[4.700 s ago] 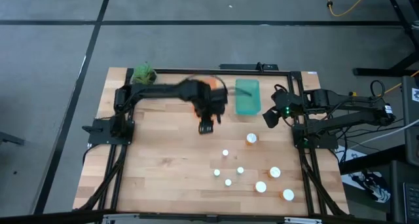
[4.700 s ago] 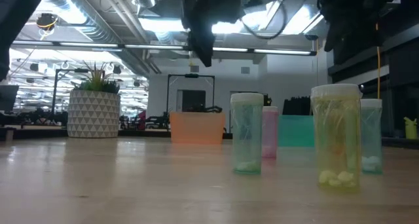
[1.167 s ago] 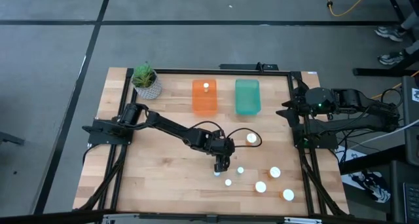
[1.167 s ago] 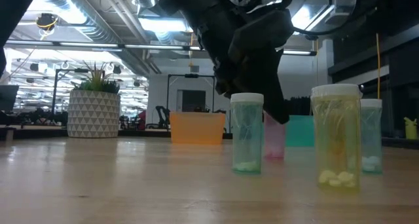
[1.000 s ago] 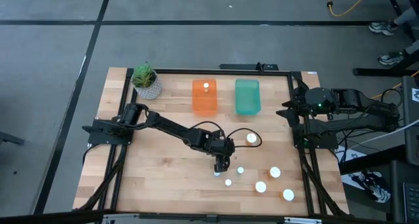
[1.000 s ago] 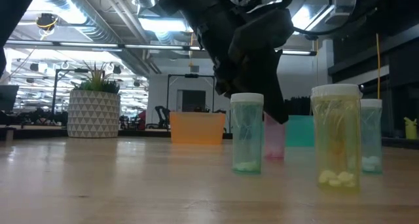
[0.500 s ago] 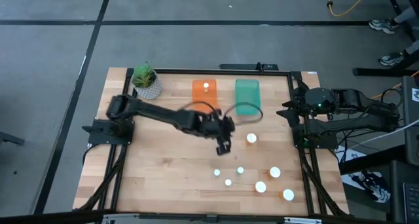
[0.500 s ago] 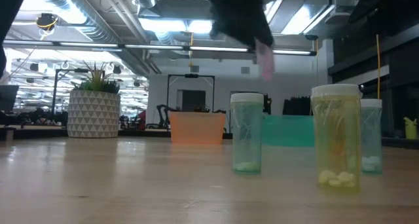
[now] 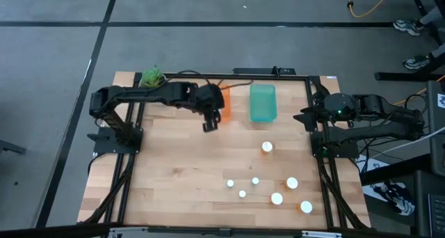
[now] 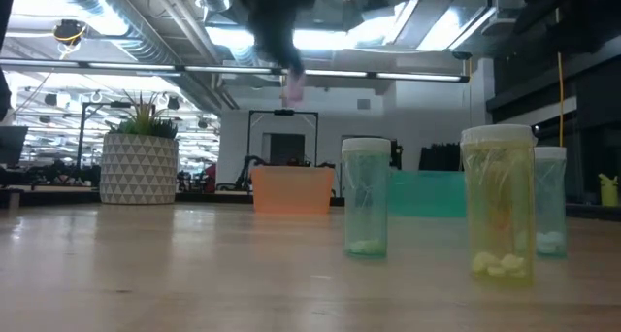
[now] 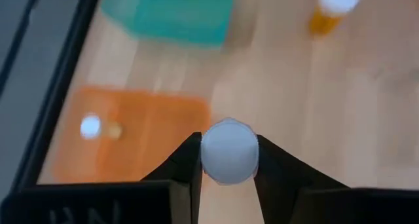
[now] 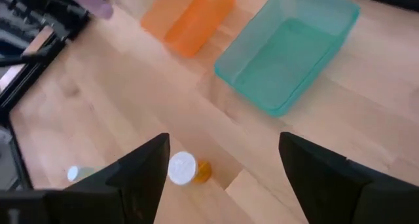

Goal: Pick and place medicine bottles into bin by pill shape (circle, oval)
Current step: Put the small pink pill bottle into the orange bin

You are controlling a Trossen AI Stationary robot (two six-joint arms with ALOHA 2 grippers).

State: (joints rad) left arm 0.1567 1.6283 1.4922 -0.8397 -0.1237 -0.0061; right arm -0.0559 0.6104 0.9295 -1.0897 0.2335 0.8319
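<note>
My left gripper [image 9: 209,125] is above the table just in front of the orange bin [image 9: 224,99], shut on a small pinkish bottle with a white cap [image 11: 229,152]; the bottle also shows high up in the low view [image 10: 291,85]. One small bottle [image 11: 90,126] lies in the orange bin. The teal bin [image 9: 263,102] stands to its right. Several white-capped bottles stand on the table's near right, among them an amber one [image 9: 267,147] and a small one [image 9: 230,184]. My right gripper [image 12: 226,185] is open and empty at the right edge, also in the high view [image 9: 304,117]. My left gripper pinches the small bottle at its upper end, by the sides at the white cap [image 11: 204,156], between its two fingers. The fingers come from above, pointing down. The bottle hangs below them, lifted well clear of the table.
A potted plant [image 10: 139,167] stands at the far left corner, partly under my left arm in the high view. In the low view a greenish bottle [image 10: 366,196] and a yellowish one [image 10: 499,201] stand close to the camera. Bare wood lies at the table's left and middle.
My left gripper has lifted the small pinkish bottle off the table from among the other bottles and carried it up and toward the far edge and left, to just in front of the orange bin. The other bottles have stayed in place.
</note>
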